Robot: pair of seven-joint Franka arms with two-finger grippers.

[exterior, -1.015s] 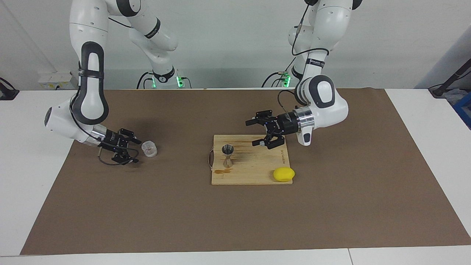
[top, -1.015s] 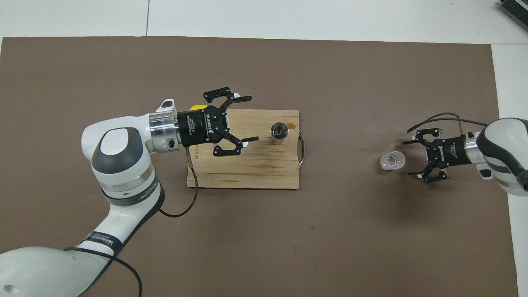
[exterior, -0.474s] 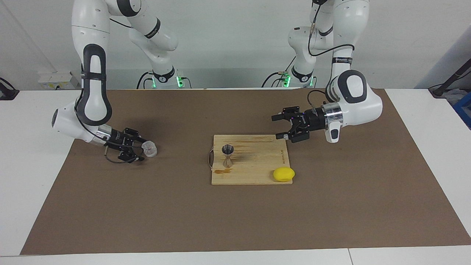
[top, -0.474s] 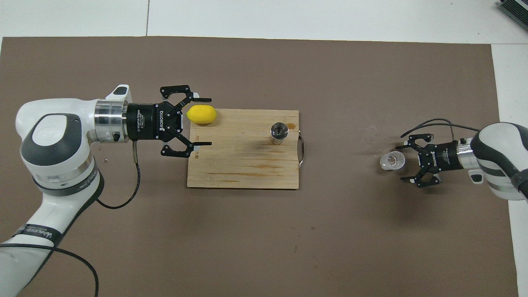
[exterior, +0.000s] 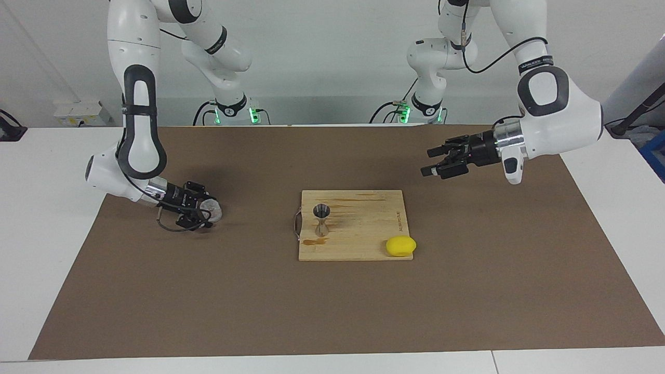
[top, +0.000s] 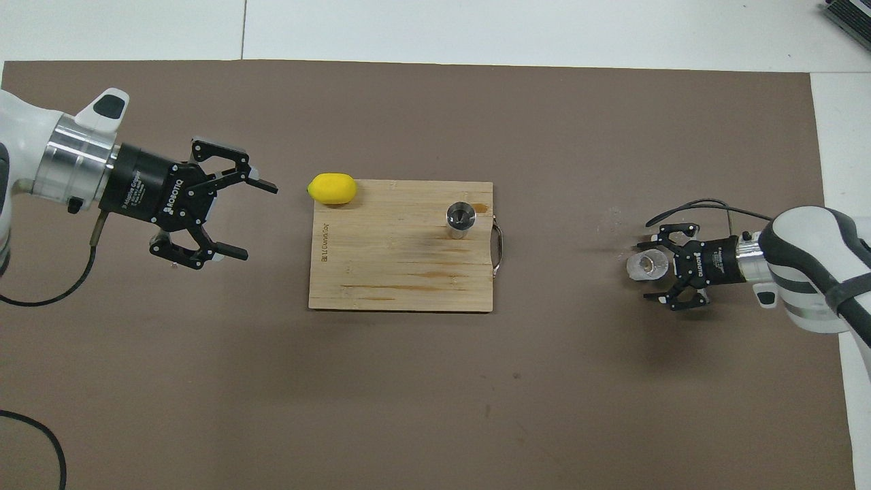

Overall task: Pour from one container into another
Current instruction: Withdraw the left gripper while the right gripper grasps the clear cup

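The right gripper, jaws spread, sits low around the small clear cylindrical cup on the brown mat at the right arm's end. The shiny steel hourglass jigger stands upright on the wooden cutting board. The left gripper hangs open over the mat.

A wooden cutting board lies on the brown mat, a metal handle on its edge toward the right arm's end. A steel jigger stands upright on the board near that handle. A yellow lemon rests at the board's corner toward the left arm's end, farther from the robots. The left gripper hangs over bare mat, jaws wide apart. The right gripper has its spread fingers on either side of the clear cup.
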